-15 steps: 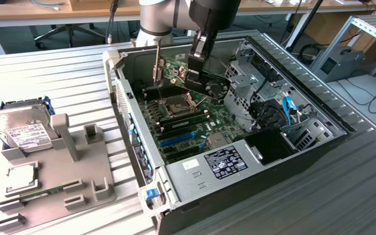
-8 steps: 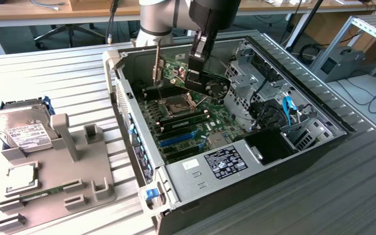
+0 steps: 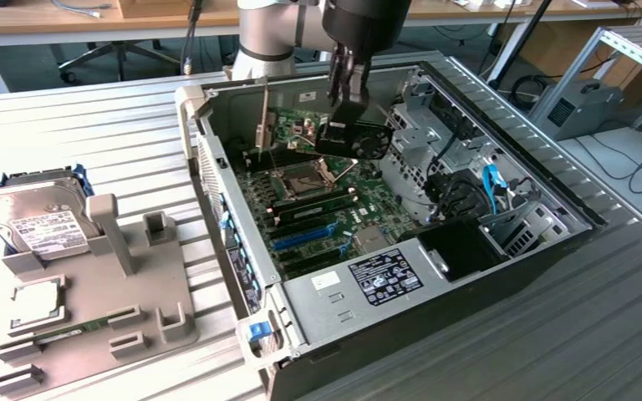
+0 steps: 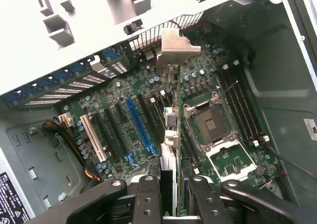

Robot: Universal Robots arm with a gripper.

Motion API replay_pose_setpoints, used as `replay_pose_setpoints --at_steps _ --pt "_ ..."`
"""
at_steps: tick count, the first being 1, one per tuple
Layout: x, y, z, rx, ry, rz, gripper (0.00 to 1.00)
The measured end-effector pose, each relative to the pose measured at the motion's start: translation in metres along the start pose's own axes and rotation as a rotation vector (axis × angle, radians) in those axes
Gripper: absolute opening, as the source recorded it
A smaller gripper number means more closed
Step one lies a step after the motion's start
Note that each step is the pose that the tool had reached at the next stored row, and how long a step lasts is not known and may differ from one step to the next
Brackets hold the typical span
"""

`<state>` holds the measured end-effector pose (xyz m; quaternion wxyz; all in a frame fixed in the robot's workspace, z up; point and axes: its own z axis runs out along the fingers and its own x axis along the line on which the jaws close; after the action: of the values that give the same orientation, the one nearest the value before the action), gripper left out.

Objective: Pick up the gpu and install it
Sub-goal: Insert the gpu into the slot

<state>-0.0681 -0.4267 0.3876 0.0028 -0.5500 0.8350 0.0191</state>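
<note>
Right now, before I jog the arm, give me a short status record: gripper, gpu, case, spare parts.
gripper: closed on gpu
gpu: held inside case, over motherboard, not visibly seated
bracket: at case's perforated rear wall
case: open, lying on its side
motherboard: blue slot beside gpu
hard drive: on holder, exterior view's left

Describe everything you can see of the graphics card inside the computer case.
The gpu, a thin black-faced expansion card with a round fan and a silver metal bracket at one end, is held on edge by the black gripper. It hangs inside the grey computer case, over the green motherboard beside the CPU socket, bracket toward the rear wall. Whether it touches a slot cannot be told.
</note>
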Motion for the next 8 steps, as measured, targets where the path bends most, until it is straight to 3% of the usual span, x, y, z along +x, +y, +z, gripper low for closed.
replay_pose_setpoints --at_steps 1,8 --pt "0.0 0.0 0.0001 -0.0015 0.0017 -0.058 0.26" --pt "-0.0003 -0.0007 0.0001 -0.003 0.0034 -0.119 0.26"
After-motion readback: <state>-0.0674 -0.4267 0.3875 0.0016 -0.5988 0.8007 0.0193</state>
